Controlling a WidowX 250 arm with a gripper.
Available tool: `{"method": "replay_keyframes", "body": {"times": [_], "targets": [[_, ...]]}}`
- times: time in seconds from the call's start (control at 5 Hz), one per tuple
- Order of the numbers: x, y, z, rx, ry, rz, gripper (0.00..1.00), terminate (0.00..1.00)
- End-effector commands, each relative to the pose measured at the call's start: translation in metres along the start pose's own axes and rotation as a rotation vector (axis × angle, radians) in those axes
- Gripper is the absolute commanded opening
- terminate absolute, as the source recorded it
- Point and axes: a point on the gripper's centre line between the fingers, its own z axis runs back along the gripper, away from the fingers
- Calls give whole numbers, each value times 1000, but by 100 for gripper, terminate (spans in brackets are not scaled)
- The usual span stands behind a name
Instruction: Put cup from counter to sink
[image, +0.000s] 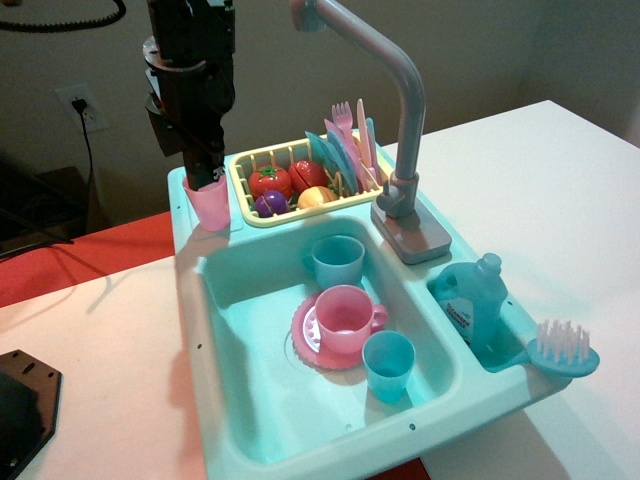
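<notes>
The small light-pink cup (210, 203) stands upright on the teal counter (183, 215), at the back left corner of the sink unit. My black gripper (204, 172) comes straight down onto it. Its fingers sit at the cup's rim, as narrow as the cup is wide, closed on it. The cup's base rests on the ledge. The sink (250, 400) is the large teal basin in front and to the right of the cup, with a tall grey faucet (400, 130) at its back edge.
In the basin are a blue cup (338, 260), a pink handled cup (345, 318) on a pink plate, and another blue cup (388, 365). A yellow dish rack (300, 180) with toy food and cutlery stands right of the cup. A blue bottle (470, 300) and brush (565, 350) fill the side compartment.
</notes>
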Motion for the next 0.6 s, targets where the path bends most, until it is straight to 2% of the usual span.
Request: {"method": "replay_keyframes", "body": {"times": [0.0,0.4], "targets": [[0,0,0,0,0,0,100,0],[1,-13,-7,10,-9,29,100,0]]}}
